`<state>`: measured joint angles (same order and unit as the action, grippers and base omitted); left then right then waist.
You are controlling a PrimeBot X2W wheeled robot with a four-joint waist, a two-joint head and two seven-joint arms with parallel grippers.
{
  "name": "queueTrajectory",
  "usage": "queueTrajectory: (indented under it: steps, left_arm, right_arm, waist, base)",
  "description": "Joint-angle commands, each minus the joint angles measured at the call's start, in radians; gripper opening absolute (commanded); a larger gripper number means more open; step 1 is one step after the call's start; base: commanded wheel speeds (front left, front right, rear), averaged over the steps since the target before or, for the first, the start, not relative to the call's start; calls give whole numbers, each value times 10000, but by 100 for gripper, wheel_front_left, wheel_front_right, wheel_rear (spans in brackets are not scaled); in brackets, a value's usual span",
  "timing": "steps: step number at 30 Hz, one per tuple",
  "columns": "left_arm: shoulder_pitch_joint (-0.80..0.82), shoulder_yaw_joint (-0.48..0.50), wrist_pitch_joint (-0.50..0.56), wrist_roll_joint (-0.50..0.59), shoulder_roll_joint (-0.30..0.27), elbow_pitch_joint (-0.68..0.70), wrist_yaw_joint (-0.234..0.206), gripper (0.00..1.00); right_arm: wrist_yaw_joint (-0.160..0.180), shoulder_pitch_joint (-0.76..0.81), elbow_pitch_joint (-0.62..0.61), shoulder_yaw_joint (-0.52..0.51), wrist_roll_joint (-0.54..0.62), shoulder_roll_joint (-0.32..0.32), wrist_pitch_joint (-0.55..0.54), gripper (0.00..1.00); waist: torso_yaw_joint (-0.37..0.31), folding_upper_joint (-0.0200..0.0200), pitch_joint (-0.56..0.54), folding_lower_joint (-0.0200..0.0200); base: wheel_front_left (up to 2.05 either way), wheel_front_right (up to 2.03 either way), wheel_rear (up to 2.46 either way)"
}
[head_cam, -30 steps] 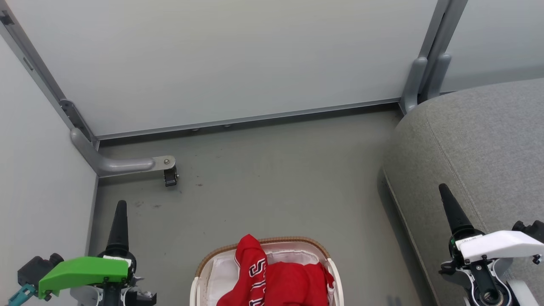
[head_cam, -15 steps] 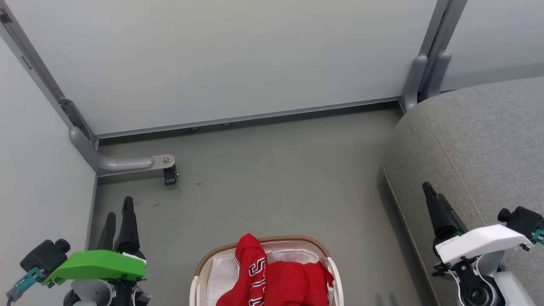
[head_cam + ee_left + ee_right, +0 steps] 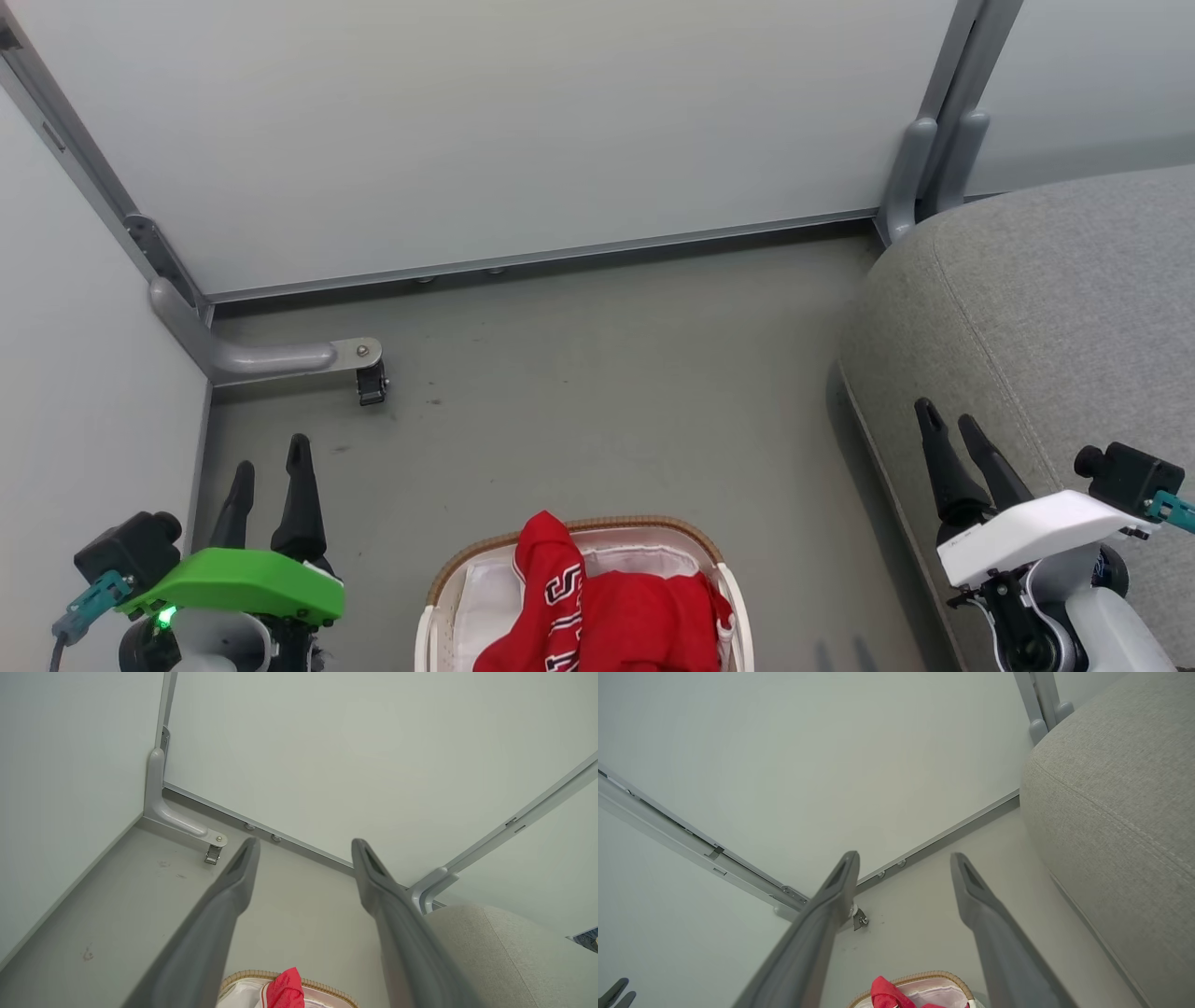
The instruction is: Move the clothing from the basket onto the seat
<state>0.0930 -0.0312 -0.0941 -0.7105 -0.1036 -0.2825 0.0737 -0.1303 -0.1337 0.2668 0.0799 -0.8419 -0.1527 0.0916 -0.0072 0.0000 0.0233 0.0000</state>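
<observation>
Red clothing [image 3: 607,611] with white trim and block letters lies heaped in the white basket [image 3: 439,583], which has a brown woven rim and sits at the bottom middle of the head view; one fold stands up over the rim. The grey fabric seat [image 3: 1055,317] fills the right side. My left gripper [image 3: 271,467] is open above the floor, left of the basket. My right gripper [image 3: 952,418] is open over the seat's front edge. Nothing is between either pair of fingers. The clothing [image 3: 286,989] and basket rim [image 3: 327,989] peek in at the left wrist view's bottom, as do the clothing [image 3: 889,994] and basket rim in the right wrist view.
Pale partition panels wall in the far and left sides. A grey partition foot with a small caster [image 3: 372,383] juts onto the floor at the left. Another grey post [image 3: 920,173] stands at the seat's far corner. White fabric [image 3: 485,597] lines the basket under the clothing.
Both wrists have rolled, so each gripper now shows two spread fingers instead of one edge-on. The left gripper shifted slightly right, the right gripper slightly left. The basket and clothing have not moved.
</observation>
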Motion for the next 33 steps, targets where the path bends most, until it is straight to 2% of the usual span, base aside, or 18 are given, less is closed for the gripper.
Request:
queueTrajectory:
  steps: [1, 20, 33]
  left_arm:
    - [169, -58, -113, 404, -133, 85, -59, 100]
    - [125, -724, -633, 2579, -417, 151, -403, 100]
    - [-113, -832, -949, 3734, -384, 296, -554, 100]
  right_arm:
    - [-3, -248, -146, 55, 388, -139, 135, 100]
    - [-4, -263, 198, 219, 2762, -169, 660, 100]
    - [-4, -246, 258, 344, 4057, -136, 979, 100]
  waist:
    - [-11, 0, 6, 0]
    - [-70, 0, 36, 0]
    - [-132, 0, 32, 0]
  base:
    - [0, 0, 0]
    - [0, 0, 0]
    - [0, 0, 0]
